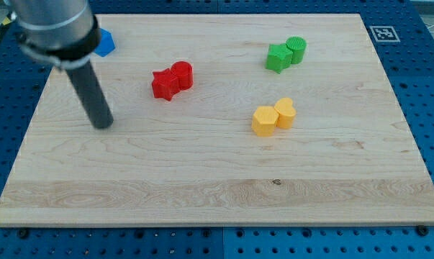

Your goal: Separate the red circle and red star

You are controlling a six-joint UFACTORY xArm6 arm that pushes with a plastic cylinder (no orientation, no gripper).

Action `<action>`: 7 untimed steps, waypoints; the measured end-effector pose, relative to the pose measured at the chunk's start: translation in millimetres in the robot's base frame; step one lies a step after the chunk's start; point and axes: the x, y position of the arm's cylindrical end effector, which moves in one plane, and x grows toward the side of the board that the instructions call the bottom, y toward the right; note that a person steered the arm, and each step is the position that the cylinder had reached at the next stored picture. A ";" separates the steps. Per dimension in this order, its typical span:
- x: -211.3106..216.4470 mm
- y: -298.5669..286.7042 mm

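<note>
Nearest the view's bottom lies the bare front stretch of the wooden board [202, 194], with a small dark knot toward its right of centre. Taking the red star [164, 84] as the landmark: the yellow hexagon [264, 120] sits below and to the right of it, touching a yellow heart-like block [285, 113] on its far side. My tip [103, 124] rests on the board well to the left of the red star and a little lower, clear of every block; it is a plain rod with no pincer, so it holds nothing. The red star itself touches the red circle [182, 75], which stands just to its upper right, the two pressed together as a pair. Farther right and higher than the red star, the green star [278, 57] touches the green circle [296, 49]. Up and left of the red star, a blue block [105, 44] shows partly behind the arm's grey body [55, 29]; its shape cannot be made out.
</note>
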 end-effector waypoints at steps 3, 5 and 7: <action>-38.5 172.7; -107.9 154.8; -143.1 128.3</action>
